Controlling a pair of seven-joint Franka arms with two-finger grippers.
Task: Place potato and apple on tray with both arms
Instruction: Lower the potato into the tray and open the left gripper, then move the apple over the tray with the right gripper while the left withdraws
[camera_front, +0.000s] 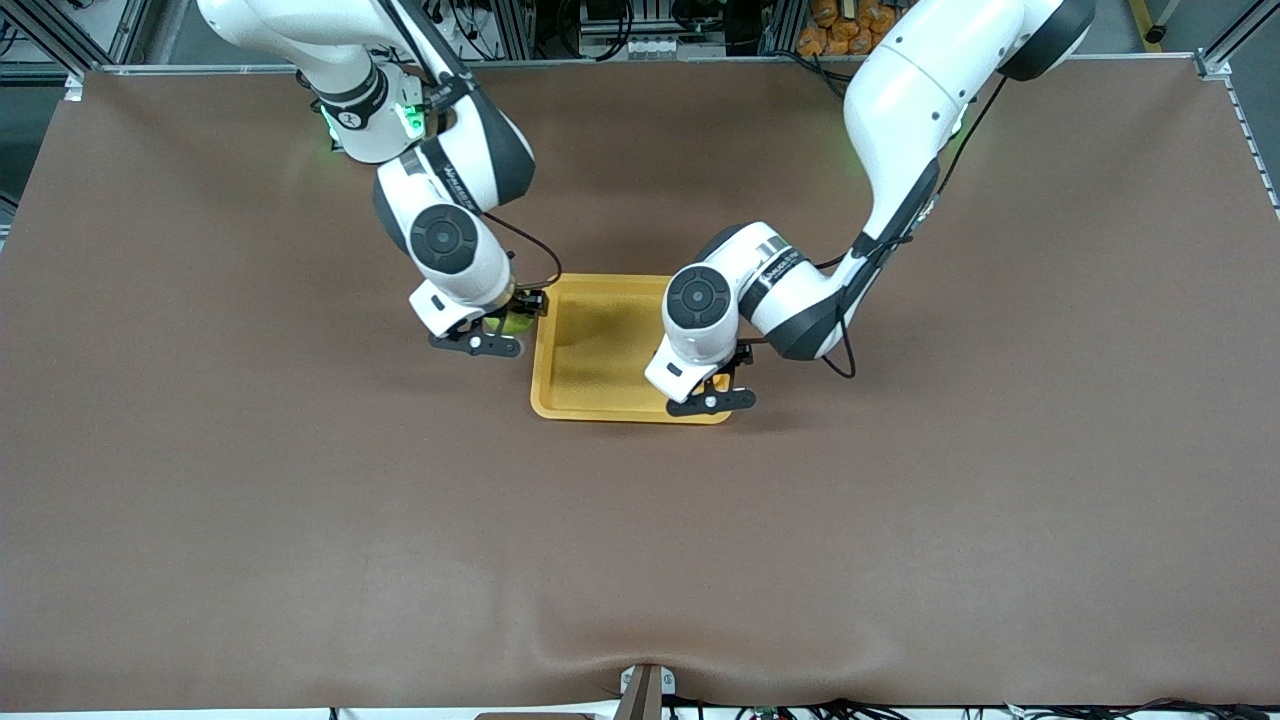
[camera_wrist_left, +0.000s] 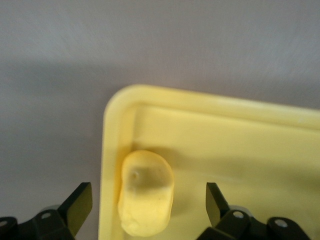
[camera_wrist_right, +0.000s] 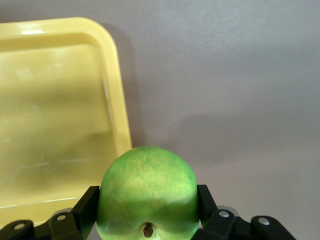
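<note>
Nearest the front camera, the left tool (camera_front: 712, 392) hangs over the corner of the tray (camera_front: 600, 405) toward the left arm's end, its fingers (camera_wrist_left: 80, 200) spread wide and released. The potato (camera_wrist_left: 146, 194) lies between them on the tray floor, just beside the rim, touching neither finger — its half of the task looks done. Next for this arm, I judge, is a straight lift clear of the lump before any sideways travel, since the rim sits close.

Farther from the camera, the right tool (camera_front: 505, 325) is clenched on the apple (camera_wrist_right: 147, 199), held above the brown table (camera_front: 250, 480) just outside the tray's edge toward the right arm's end. It has yet to cross the rim — a short carry inward, then a release. The tray floor on that side is bare, well apart from the potato, so there is ample room to set down.
</note>
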